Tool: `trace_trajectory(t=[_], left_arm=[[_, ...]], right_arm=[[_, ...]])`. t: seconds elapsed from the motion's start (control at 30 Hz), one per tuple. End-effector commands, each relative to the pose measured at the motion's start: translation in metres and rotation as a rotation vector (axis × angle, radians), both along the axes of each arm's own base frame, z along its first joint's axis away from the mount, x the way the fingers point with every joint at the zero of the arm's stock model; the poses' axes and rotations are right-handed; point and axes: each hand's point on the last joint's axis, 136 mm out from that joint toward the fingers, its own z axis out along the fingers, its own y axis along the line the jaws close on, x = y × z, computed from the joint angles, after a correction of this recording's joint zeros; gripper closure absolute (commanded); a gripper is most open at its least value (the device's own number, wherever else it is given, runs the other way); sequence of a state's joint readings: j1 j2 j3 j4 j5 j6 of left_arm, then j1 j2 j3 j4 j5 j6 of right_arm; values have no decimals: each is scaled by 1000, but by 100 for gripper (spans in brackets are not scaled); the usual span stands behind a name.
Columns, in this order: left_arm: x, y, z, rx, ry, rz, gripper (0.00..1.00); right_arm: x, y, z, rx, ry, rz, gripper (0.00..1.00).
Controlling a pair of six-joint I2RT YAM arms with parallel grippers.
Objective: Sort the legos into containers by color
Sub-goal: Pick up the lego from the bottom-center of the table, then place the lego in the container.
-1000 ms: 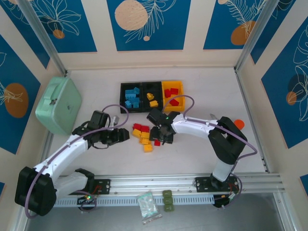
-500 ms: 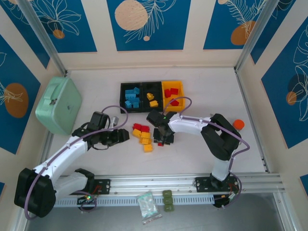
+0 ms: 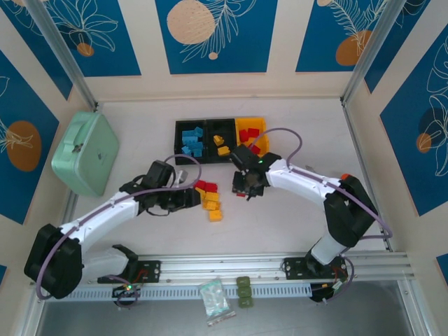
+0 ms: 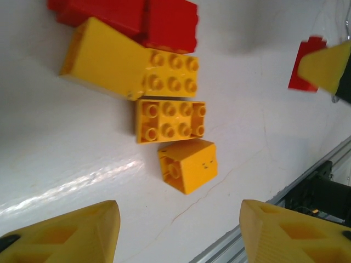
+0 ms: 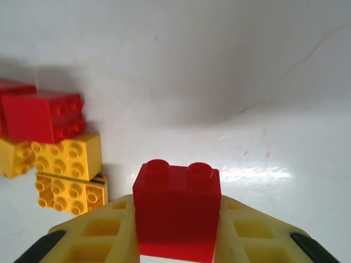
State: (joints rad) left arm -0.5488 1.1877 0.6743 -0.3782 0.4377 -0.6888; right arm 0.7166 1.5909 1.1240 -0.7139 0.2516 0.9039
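One red brick (image 5: 176, 211) sits pinched in the right claw (image 3: 246, 187), above the tabletop (image 3: 287, 227) just short of the yellow bin (image 3: 262, 124). It should be carried fully over the reds there and released low. The left claw (image 4: 176, 233) hangs spread over yellow bricks (image 4: 170, 118). The right arm hides that bin's near edge.

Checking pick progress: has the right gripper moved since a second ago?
Yes. The right gripper, shut on a red lego, moved back toward the yellow-orange bin.

Bins (image 3: 220, 122) in row behind loose bricks (image 3: 208, 199); case (image 3: 85, 152) far left.
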Motion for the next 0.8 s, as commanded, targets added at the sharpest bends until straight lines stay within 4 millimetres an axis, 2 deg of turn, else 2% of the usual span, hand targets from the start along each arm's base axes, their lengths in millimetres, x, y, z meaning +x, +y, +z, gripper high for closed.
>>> trace_trajectory(t=[0.0,0.2,0.37,0.6,0.77], left_arm=[[15,-19,18,-30,-58,-9,41],[26,-43,28,-35,-89,-38,40],[32,-56,29,-32,-91,-58,41],[31,-59,24,-18,-76,-61,40],[29,-55,21,-2,-68,-57,40]], right_arm=[[19,-18,21,-8,-43,7,70],[76,-43,49,27,-116,-38,69],[124,-53,61,32,-140,-65,69],[184,-56,53,8,-137,-91,69],[215,-60,41,-38,-112,-112,68]])
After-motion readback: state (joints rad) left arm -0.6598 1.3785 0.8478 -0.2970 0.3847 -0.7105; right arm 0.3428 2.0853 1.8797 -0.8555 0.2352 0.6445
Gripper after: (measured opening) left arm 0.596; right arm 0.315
